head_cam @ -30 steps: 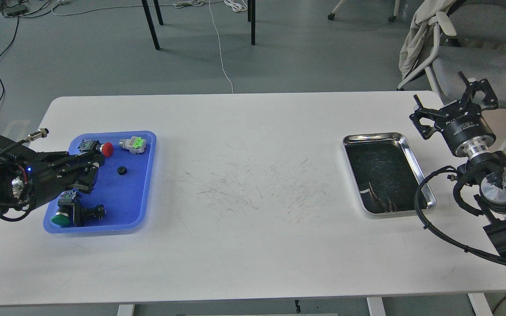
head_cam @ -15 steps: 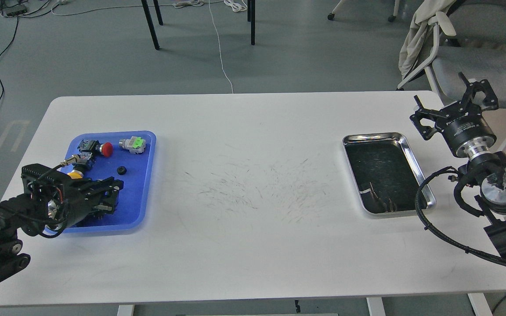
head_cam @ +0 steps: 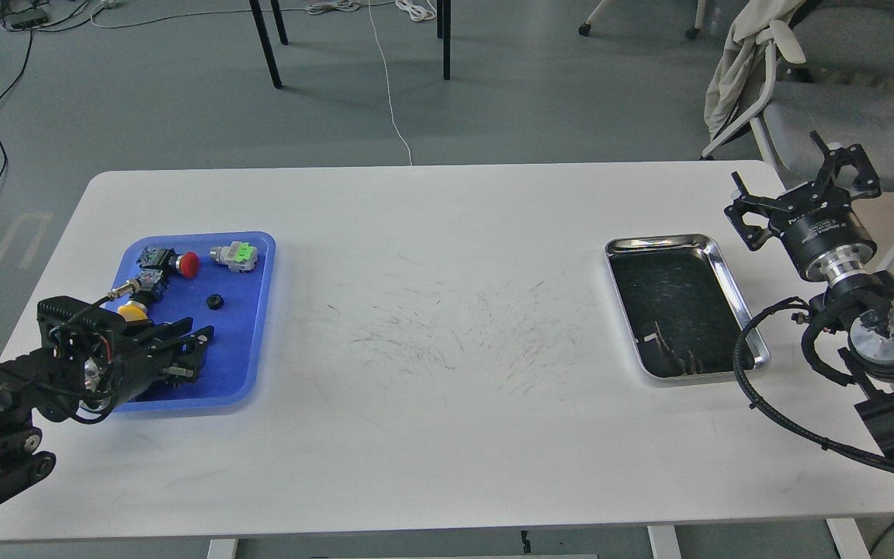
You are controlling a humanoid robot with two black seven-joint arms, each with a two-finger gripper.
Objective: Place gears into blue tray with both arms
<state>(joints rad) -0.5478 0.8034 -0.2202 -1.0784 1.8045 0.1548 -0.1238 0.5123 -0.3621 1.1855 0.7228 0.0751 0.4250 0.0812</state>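
Note:
The blue tray (head_cam: 239,341) lies at the table's left end. One tiny black gear (head_cam: 216,301) rests on its floor, right of centre. My left gripper (head_cam: 192,353) hangs over the tray's near part, pointing right. Its fingers are spread apart, and I see nothing clamped between them, though they hide the tray floor beneath. The gear lies apart from it, farther back. My right gripper (head_cam: 800,182) stands wide open and empty past the table's far right corner, beyond the steel tray.
A red-capped switch (head_cam: 188,264), a silver switch with a green label (head_cam: 236,255) and a yellow-capped switch (head_cam: 133,309) also lie in the blue tray. A shiny steel tray (head_cam: 729,260) with a black liner sits at the right. A chair (head_cam: 827,109) stands behind the right corner.
My left arm has come down. Its gripper went from the tray's middle to its near part, uncovering the yellow switch and covering the green-capped one. The right arm stayed put.

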